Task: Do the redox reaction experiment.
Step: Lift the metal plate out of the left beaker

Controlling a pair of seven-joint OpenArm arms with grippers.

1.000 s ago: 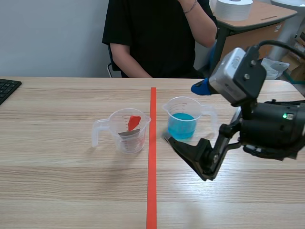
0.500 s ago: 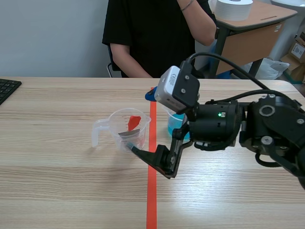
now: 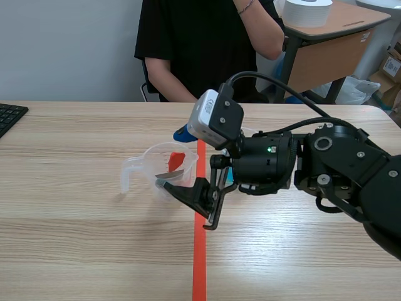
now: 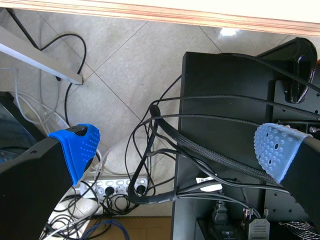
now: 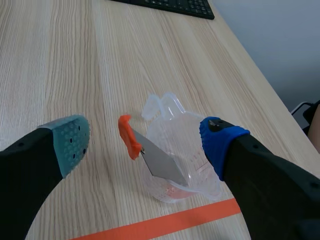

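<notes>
Table (image 3: pixel 75 238); clear beaker (image 3: pixel 156 172), keyboard (image 3: pixel 9 116); maybe blue beaker (image 3: pixel 229 173)

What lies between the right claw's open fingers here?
Right wrist view: a clear cup with an orange-handled blade leaning in it, framed by the open right claw.

I see the cup (image 3: pixel 164 172) on the desk (image 3: pixel 75 238) just left of the tape line (image 3: pixel 200 251), with the tool (image 3: pixel 175 164) leaning inside it, one end above the rim. My right end effector (image 5: pixel 145 145) lies across the line around the cup, one spread finger on its near side, one on its far side. The keyboard (image 3: pixel 9 116) is at the desk's far left edge, and a person (image 3: pixel 200 50) sits behind the desk.
</notes>
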